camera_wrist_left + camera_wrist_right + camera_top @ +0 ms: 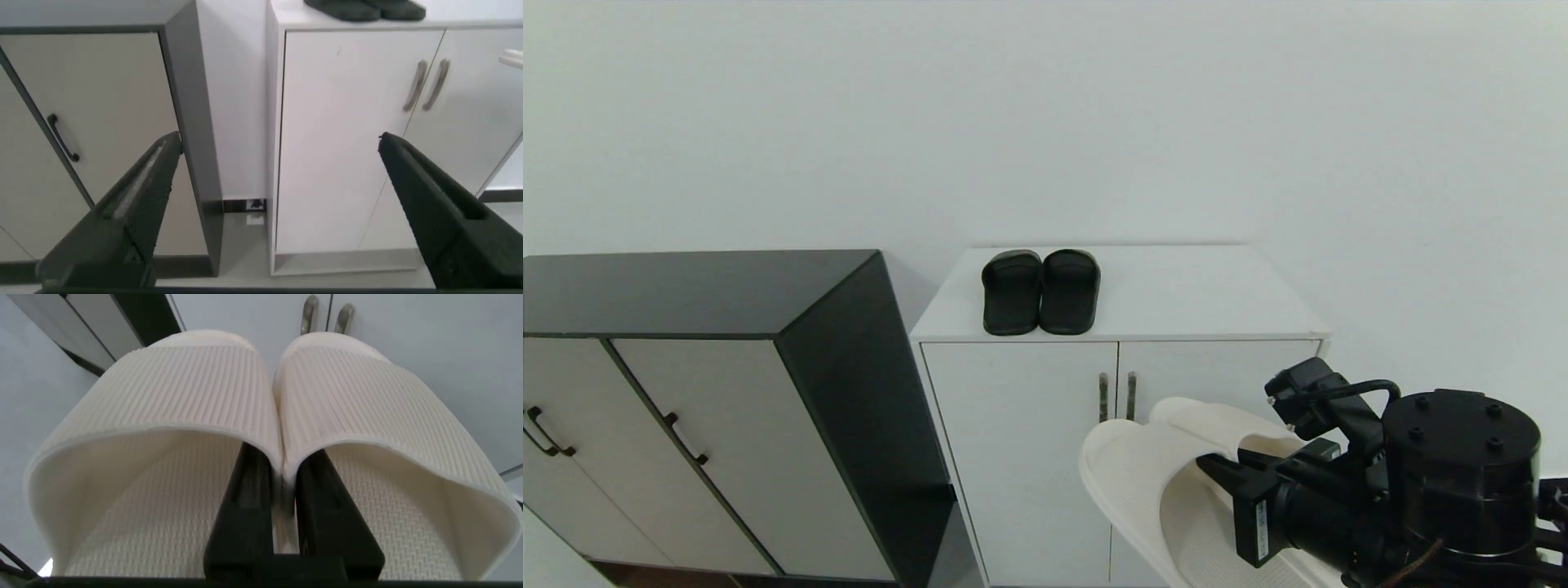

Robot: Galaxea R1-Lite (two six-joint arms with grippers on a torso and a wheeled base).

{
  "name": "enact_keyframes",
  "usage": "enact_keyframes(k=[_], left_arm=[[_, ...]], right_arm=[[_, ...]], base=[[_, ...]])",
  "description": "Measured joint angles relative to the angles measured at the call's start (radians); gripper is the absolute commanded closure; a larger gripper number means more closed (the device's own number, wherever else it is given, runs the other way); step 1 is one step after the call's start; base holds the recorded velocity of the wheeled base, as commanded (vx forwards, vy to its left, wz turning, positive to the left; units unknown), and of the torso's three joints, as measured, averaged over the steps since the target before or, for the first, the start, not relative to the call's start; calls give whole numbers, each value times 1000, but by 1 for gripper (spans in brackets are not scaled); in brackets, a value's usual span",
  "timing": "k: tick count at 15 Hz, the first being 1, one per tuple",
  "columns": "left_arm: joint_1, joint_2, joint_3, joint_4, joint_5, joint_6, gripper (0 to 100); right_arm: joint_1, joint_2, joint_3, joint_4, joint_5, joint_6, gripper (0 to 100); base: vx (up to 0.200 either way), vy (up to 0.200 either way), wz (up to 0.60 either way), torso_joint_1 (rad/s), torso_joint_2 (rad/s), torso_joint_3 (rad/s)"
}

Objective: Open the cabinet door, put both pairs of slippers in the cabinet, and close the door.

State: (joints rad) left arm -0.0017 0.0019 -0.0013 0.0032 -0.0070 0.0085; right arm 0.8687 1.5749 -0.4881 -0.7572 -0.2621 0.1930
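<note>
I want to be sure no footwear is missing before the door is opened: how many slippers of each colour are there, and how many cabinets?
Black slippers: 2, on top of the white cabinet
Cream slippers: 2, pinched together in the right claw
Cabinets: 2, the white cabinet and the black-topped cabinet
Total: 6
</note>
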Motion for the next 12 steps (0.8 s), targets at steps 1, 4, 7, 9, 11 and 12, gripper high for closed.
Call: enact_keyframes(k=[1, 4, 7, 9, 11, 12], left_arm=[[0, 0, 1, 0, -1, 5, 0], [0, 0, 1, 0, -4, 9, 0], [0, 0, 0, 1, -5, 9, 0], [0, 0, -1, 1, -7, 10, 0], [-1, 6, -26, 1, -15, 20, 0], [-3, 21, -78, 2, -23, 5, 0]], right_arm=[[0, 0, 0, 0, 0, 1, 100], [-1, -6, 1, -4, -2, 0, 100], [-11, -17, 3, -6, -2, -1, 100], [-15, -18, 3, -6, -2, -1, 100], [-17, -18, 6, -6, -2, -1, 100], [-18, -18, 7, -6, -1, -1, 100]], base=[[0, 0, 0, -232, 549, 325], [0, 0, 0, -214, 535, 318], [0, 0, 0, -199, 509, 313], [0, 0, 0, -181, 505, 317], [0, 0, 0, -171, 488, 308], [0, 0, 0, -159, 481, 325]])
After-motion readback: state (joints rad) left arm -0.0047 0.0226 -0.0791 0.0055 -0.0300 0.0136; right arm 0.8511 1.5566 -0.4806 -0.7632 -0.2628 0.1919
